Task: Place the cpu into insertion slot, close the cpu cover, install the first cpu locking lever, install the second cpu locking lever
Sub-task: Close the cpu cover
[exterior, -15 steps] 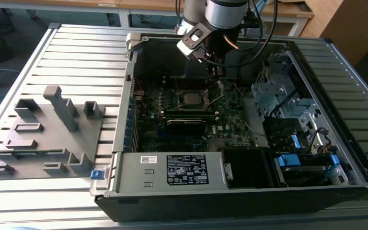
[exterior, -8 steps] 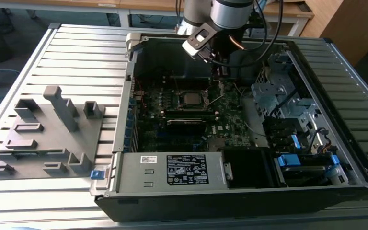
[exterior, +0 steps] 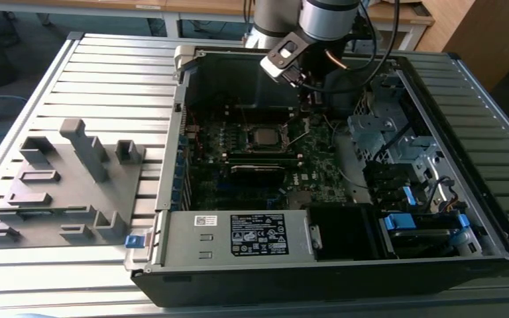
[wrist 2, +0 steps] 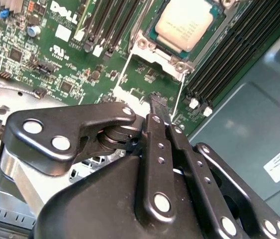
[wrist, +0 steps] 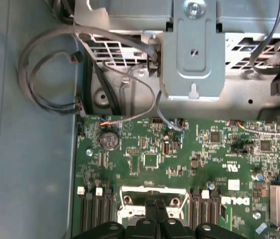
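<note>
The cpu [wrist 2: 184, 22], a square chip with a dull silver top, lies in the insertion slot [exterior: 262, 137] on the green motherboard. The cpu cover [wrist 2: 152, 47], a silvery frame, stands open beside the chip. Its two thin silvery sides run from the socket toward my gripper. My gripper [wrist 2: 158, 102] hovers just beside the socket with its black fingers pressed together and nothing visible between them. In the exterior view the gripper [exterior: 310, 99] hangs just behind the socket toward the exterior view's right. The first wrist view shows the fingertips [wrist: 156, 203] over the socket's metal frame [wrist: 130, 199].
Long black memory slots [wrist 2: 224, 55] flank the socket. A metal drive cage [exterior: 387, 132] and cables [wrist: 55, 84] crowd the case's side on the exterior view's right. The labelled power supply [exterior: 259, 235] sits at the front. A grey fixture block [exterior: 69, 185] stands on the slatted table outside the case.
</note>
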`<state>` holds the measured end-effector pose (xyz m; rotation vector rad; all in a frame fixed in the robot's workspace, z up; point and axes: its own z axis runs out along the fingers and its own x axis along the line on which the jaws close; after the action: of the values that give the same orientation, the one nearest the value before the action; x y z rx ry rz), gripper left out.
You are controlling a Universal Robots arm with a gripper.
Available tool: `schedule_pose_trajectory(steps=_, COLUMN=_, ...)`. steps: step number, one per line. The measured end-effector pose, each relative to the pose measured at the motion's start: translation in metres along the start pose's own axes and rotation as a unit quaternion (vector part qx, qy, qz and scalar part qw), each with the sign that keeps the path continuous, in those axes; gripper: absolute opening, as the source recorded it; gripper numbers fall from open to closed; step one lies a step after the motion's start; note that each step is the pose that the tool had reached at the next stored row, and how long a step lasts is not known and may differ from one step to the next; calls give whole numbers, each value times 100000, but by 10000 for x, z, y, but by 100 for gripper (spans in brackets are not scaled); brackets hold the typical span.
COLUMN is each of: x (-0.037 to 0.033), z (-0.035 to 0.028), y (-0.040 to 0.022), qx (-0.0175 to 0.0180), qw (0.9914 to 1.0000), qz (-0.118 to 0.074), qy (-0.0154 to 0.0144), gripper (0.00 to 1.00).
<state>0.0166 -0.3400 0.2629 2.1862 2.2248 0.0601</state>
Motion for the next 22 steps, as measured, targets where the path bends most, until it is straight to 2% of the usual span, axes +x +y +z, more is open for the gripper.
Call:
schedule_pose_trajectory(steps=8, x=-2, z=6, y=107, qx=0, qw=100000, qz=-1, qy=-1, gripper=11)
schedule_pose_trajectory(steps=19, x=-6, z=21, y=302, qx=2, qw=100000, qz=-1, qy=-4, gripper=11)
schedule_pose_trajectory(steps=22, x=-6, z=30, y=338, qx=0, qw=100000, qz=5, qy=-2, gripper=11)
